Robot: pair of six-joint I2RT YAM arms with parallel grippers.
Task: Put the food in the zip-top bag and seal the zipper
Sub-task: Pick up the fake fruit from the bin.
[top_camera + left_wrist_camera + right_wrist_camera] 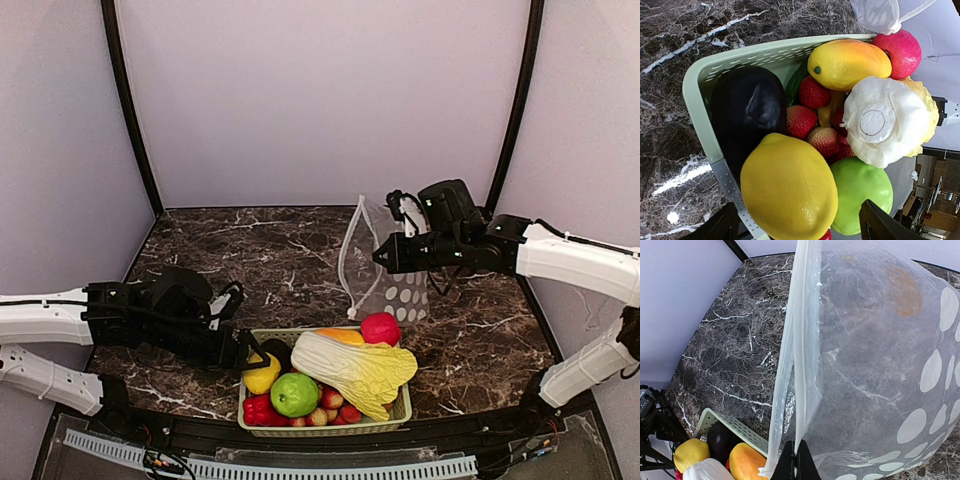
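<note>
Dark marble counter (250, 250) between lilac walls; my landmark is the pale green basket (404, 410) at its near edge. The food lies in it: lemon (790, 190), green apple (865, 195), napa cabbage (885, 125), pink fruit (900, 47). My left gripper (252, 355) hangs at the basket's left end, fingers (880, 225) spread wide either side of the lemon; just behind the basket, my right gripper (796, 460) has its fingers pinched together on the zip-top bag (405, 290), seemingly beside the zipper (802, 340), holding it upright.
</note>
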